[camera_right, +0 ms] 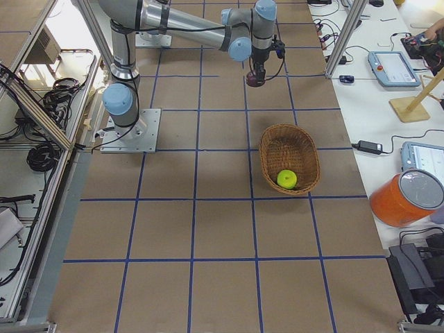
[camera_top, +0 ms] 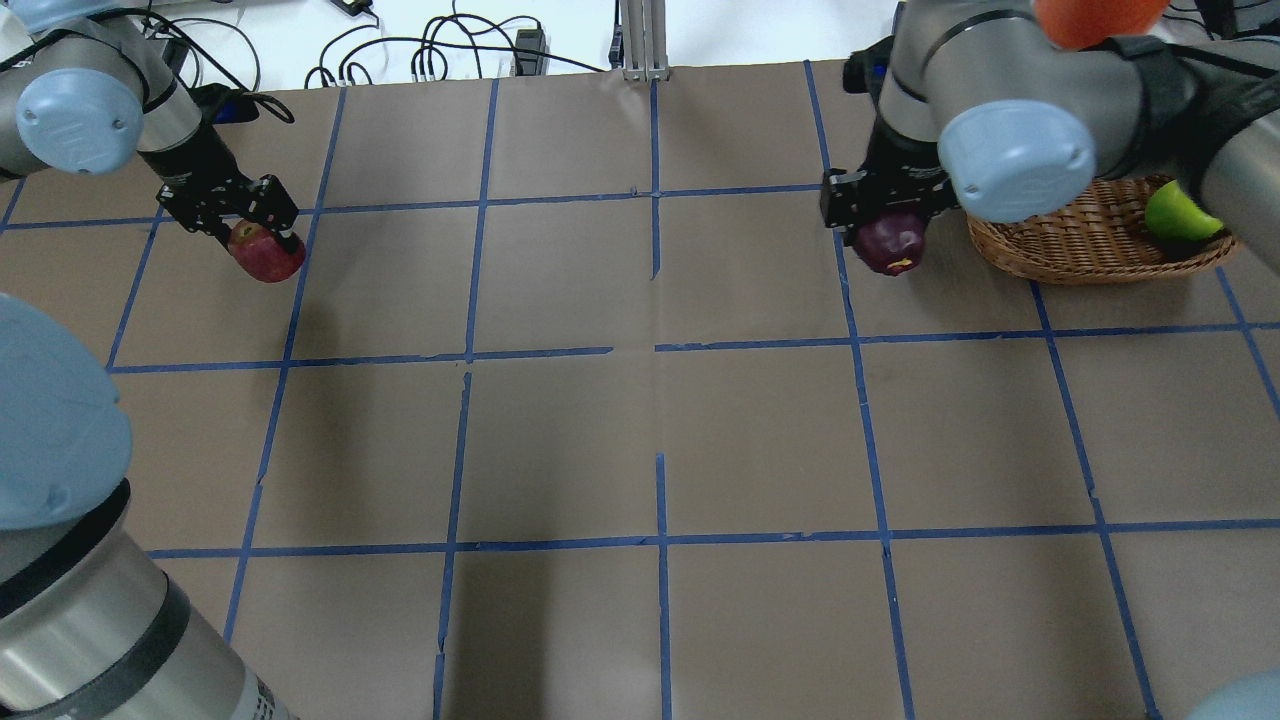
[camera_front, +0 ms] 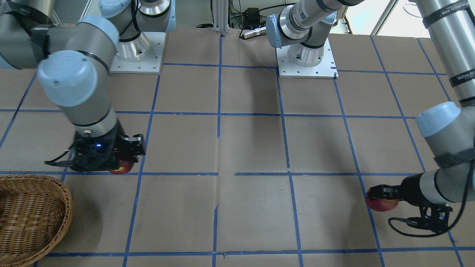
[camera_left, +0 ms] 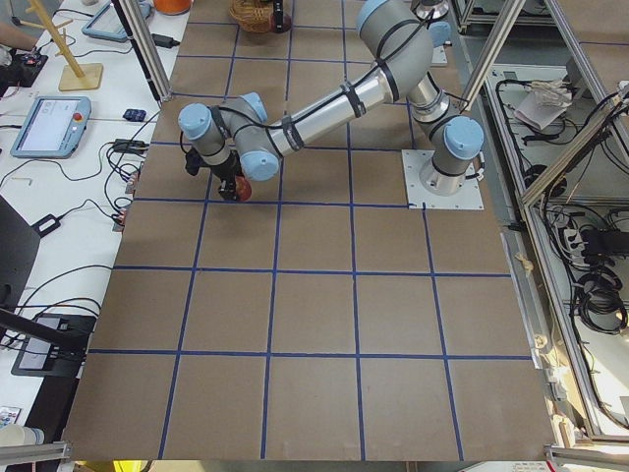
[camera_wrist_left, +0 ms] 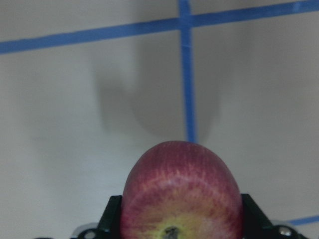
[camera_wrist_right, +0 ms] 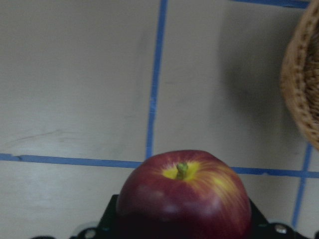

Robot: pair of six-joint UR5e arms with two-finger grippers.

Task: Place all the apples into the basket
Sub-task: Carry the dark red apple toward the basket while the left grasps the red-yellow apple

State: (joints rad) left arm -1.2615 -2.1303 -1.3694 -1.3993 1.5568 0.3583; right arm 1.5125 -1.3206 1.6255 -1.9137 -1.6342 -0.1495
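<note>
My left gripper (camera_top: 262, 238) is shut on the lighter red apple (camera_top: 268, 254) at the far left of the table; the apple is at the bottom centre of the left wrist view (camera_wrist_left: 182, 194). My right gripper (camera_top: 886, 222) is shut on the dark maroon apple (camera_top: 889, 245), which has a yellow patch by its stem (camera_wrist_right: 184, 196), just left of the wicker basket (camera_top: 1085, 245). The yellow-green apple (camera_top: 1180, 214) lies inside the basket, also seen in the exterior right view (camera_right: 286, 179). In the front-facing view the basket (camera_front: 33, 215) is at lower left.
The table is brown paper with a blue tape grid (camera_top: 660, 345). An orange container (camera_right: 406, 198) and tablets stand on the side bench beyond the basket. The arm bases (camera_front: 306, 61) sit at the robot's edge of the table.
</note>
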